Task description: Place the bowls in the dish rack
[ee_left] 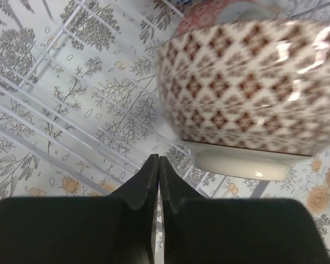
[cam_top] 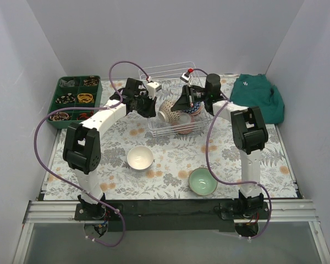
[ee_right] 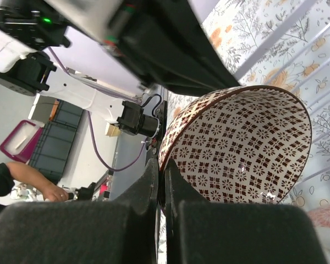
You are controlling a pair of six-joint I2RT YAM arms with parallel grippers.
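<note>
Left fingers (ee_left: 144,187) are pressed flat together with nothing between them, hanging well above the wire floor of the dish rack (cam_top: 165,70), right beside the brown patterned bowl (ee_left: 247,82) but not touching it as far as I can see. That bowl is inside the rack, tipped on its side, with its white foot ring turned toward my left wrist and its open mouth facing my right one. Right fingers (ee_right: 146,190) are nearly together too, right at the bowl's rim. Honestly I can't tell from that wrist view whether the rim is nipped between them or just sitting next to the tips. An orange-red patterned bowl (ee_left: 206,19) peeks out just behind the brown one, also in the rack. From the top view there are a few bowls bunched in the near half of the rack, though I can't sort out which is which under my arms. Two bowls are out on the floral worktop (cam_top: 165,176), both upright: the plain white bowl (cam_top: 139,158) in front of the rack on my left side, and the mint green bowl (cam_top: 202,181) closer to my right base, well apart from each other. A green compartmented tray (cam_top: 78,89) sits at the far left, and a teal cloth (cam_top: 258,96) is bunched up at the far right.
</note>
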